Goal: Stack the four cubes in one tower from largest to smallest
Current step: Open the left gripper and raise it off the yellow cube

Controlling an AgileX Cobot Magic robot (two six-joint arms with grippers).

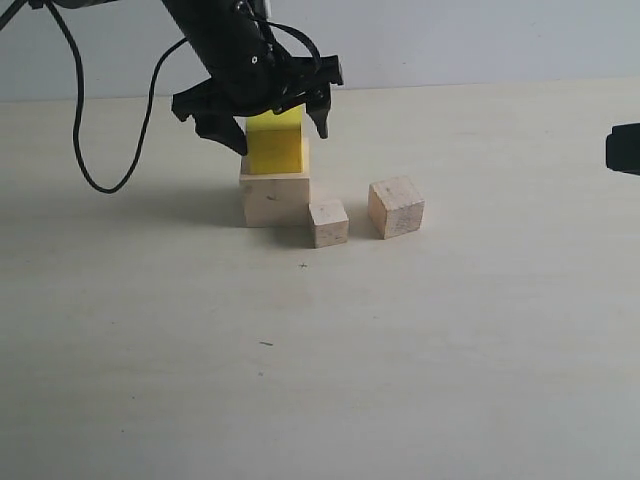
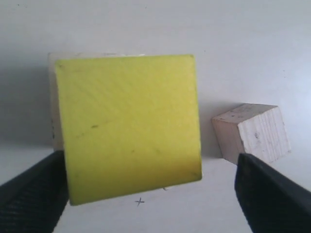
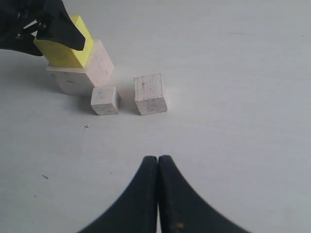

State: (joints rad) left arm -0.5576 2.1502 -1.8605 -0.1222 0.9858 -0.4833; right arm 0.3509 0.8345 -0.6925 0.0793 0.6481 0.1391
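Pale tabletop [image 1: 450, 380], grey-white wall behind; large pale wood cube [image 1: 275, 200] standing on it, taken as reference; yellow cube [image 1: 274, 150] on top of the large cube, slightly turned against it; smallest pale wood cube [image 1: 328, 223] on the tabletop just beside the large cube's near right corner; medium-small pale wood cube [image 1: 396, 207] further right, apart; left gripper [image 1: 279, 138] above the large cube, jaws wide, straddling the yellow cube unclamped; right gripper [image 3: 158, 162] well away from the large cube, fingers pressed together, empty.

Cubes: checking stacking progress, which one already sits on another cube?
The yellow cube, resting on the largest pale cube; the smallest cube and the medium cube both stand on the table.
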